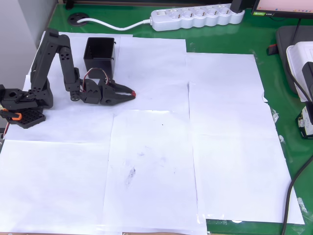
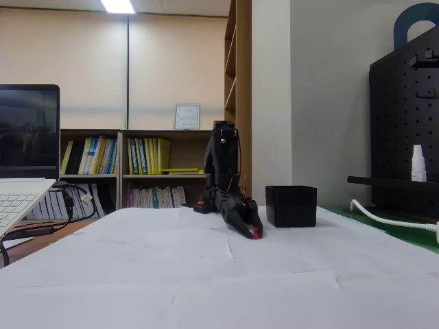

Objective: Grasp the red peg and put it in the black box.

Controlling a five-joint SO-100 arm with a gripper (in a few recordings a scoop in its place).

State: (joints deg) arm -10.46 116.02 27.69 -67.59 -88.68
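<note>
Slippage is the risk: gripper (image 1: 128,93), near the tabletop's left rear corner, pinches red peg (image 1: 133,93) only at its tips, so lifting toward black box (image 1: 100,55) could drop it.

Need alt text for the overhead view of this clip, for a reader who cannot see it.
A black robot arm lies low over white paper sheets on a green table, its gripper pointing right with the jaws closed on a small red peg. An open black box stands just behind it, and a white power strip lies along the far edge.
</note>
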